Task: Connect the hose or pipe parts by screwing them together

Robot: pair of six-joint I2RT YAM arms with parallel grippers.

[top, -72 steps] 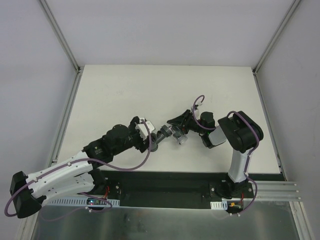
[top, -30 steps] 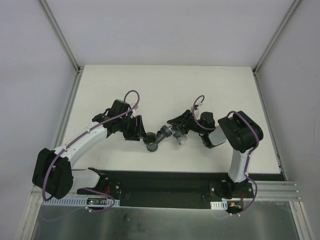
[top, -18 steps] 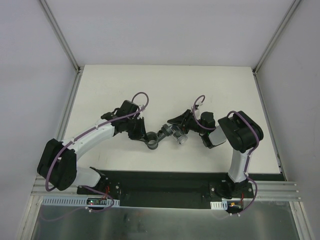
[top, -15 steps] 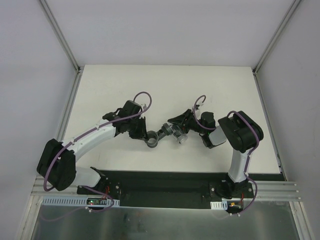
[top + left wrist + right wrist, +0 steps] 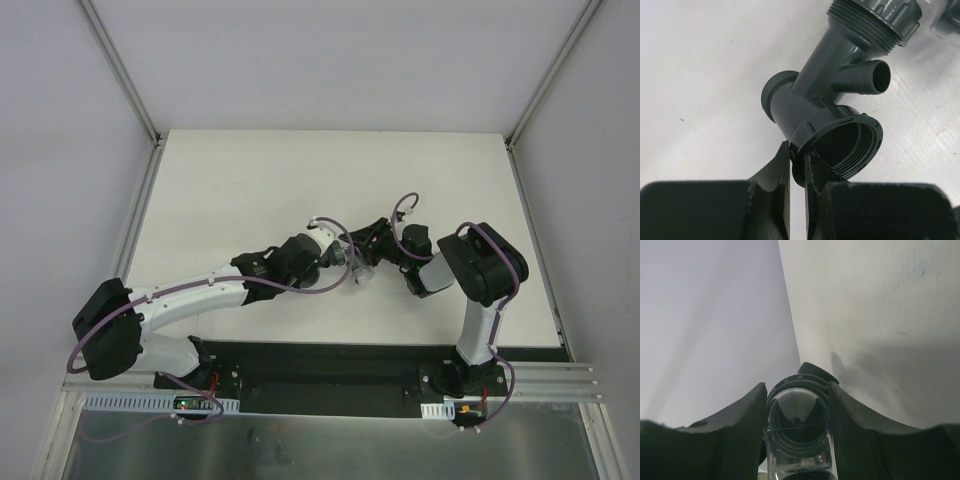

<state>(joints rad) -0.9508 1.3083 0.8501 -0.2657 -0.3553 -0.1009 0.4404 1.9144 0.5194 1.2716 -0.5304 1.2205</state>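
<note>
Left fingers (image 5: pixel 772 172) pinch the flared socket rim of the dark grey plastic branched pipe fitting (image 5: pixel 822 85) at the middle of the white desk (image 5: pixel 250 180), likely bracing it. At its 3 o'clock, right fingers (image 5: pixel 740 415) clasp the translucent clear short cylindrical connector (image 5: pixel 799 422), seemingly aligned for threading.

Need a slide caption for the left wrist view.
Left gripper pinching the threaded socket rim of the dark grey branched pipe fitting, its barbed side port pointing right.
</note>
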